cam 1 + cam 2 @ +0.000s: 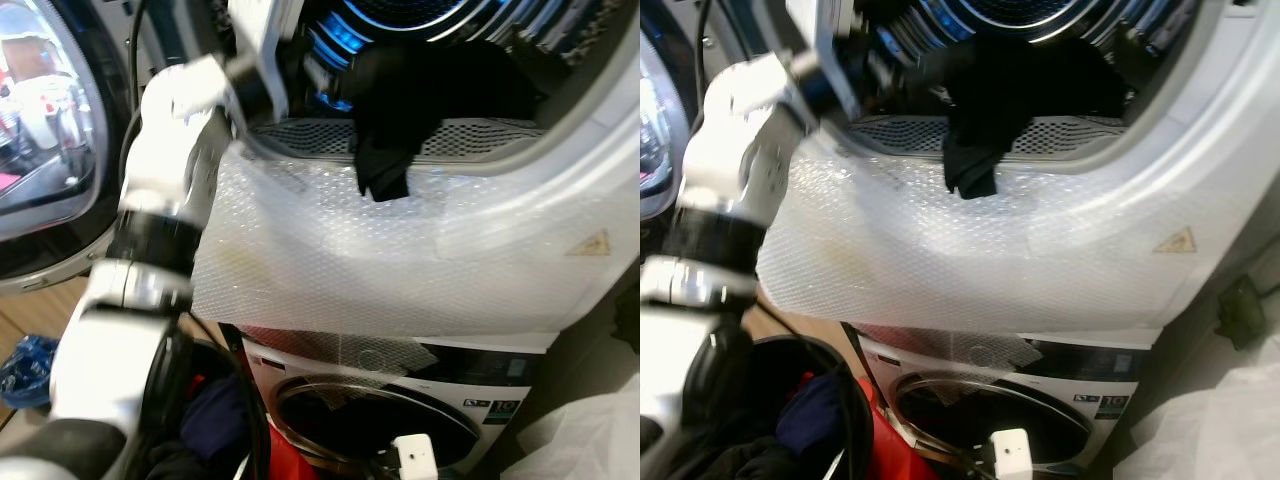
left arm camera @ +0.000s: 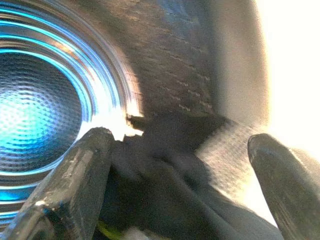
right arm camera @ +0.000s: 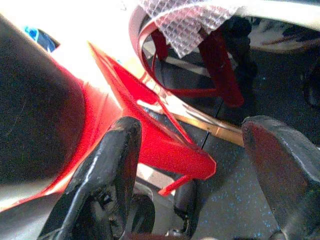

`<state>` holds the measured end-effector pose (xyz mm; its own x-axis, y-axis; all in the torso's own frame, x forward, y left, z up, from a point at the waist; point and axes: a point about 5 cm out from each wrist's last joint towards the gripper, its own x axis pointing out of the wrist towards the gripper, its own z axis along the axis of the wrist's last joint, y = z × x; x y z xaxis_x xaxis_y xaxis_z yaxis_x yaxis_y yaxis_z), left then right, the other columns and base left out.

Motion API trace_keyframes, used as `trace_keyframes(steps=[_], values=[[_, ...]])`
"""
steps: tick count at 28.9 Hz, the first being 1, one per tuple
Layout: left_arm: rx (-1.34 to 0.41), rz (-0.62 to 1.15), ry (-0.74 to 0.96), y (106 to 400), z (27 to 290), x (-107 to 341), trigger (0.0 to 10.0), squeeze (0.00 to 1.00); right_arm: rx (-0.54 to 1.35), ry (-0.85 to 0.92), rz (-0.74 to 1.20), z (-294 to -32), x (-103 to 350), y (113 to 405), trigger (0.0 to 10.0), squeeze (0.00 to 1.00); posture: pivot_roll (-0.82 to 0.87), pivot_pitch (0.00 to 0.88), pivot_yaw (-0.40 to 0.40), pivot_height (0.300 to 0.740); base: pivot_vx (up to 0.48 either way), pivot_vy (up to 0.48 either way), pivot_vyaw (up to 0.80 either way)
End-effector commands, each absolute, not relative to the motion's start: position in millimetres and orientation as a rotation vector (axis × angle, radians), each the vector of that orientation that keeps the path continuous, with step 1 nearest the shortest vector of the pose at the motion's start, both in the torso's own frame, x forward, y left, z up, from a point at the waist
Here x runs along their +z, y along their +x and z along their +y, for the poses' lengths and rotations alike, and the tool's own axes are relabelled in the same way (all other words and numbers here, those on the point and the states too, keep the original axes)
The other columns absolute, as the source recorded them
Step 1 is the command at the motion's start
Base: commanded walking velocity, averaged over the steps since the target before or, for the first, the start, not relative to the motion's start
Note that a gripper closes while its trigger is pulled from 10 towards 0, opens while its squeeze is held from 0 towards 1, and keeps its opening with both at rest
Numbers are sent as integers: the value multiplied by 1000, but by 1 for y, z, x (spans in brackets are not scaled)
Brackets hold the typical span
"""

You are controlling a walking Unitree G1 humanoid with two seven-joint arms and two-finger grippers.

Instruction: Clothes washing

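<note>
Left wrist view: my left pincer (image 2: 180, 185) w/ fingers apart inside the drum (image 2: 45, 100) over dark clothes (image 2: 165, 175); right pincer (image 3: 200, 175) also apart.

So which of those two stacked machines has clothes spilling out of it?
The upper machine: a black garment hangs over its open door rim onto the bubble wrap. The lower machine has nothing hanging from it.

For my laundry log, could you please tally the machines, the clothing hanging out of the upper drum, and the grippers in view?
Machines: 2, the upper machine and the lower machine.
Dark garment draped over the upper drum's lip: 1.
Grippers: 2, the left gripper and the right gripper.
Total: 5.
</note>
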<state>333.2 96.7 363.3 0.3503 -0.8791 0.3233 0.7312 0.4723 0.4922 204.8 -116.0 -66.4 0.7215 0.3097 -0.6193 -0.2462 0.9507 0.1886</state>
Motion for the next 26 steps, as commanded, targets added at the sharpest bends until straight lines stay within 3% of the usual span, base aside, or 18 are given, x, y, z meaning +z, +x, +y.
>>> trace_keyframes(steps=[1,4,8,14,17,23,26], values=[[-1214,-600,335,313,84,359,10000,0,322,98,725,-110,-69,201,10000,0,86,0,97,740,0,0,0],[-1295,-555,353,295,81,345,10000,0,332,94,727,-109,-69,201,10000,0,97,0,93,740,0,0,0],[-1250,-526,443,280,76,330,10000,0,309,96,721,-114,-68,204,10000,0,94,0,94,740,0,0,0],[-1106,-470,392,270,60,296,10000,0,267,65,738,-123,-70,201,10000,0,102,0,93,740,0,0,0],[-1049,-466,348,267,51,288,10000,0,198,33,749,-135,-72,200,10000,0,105,0,93,740,0,0,0],[-871,-448,253,258,48,277,10000,0,-122,-83,753,-190,-71,199,10000,0,120,0,80,740,0,0,0],[-870,-442,252,254,46,273,10000,0,-159,-98,757,-197,-70,197,10000,0,124,0,77,740,0,0,0]])
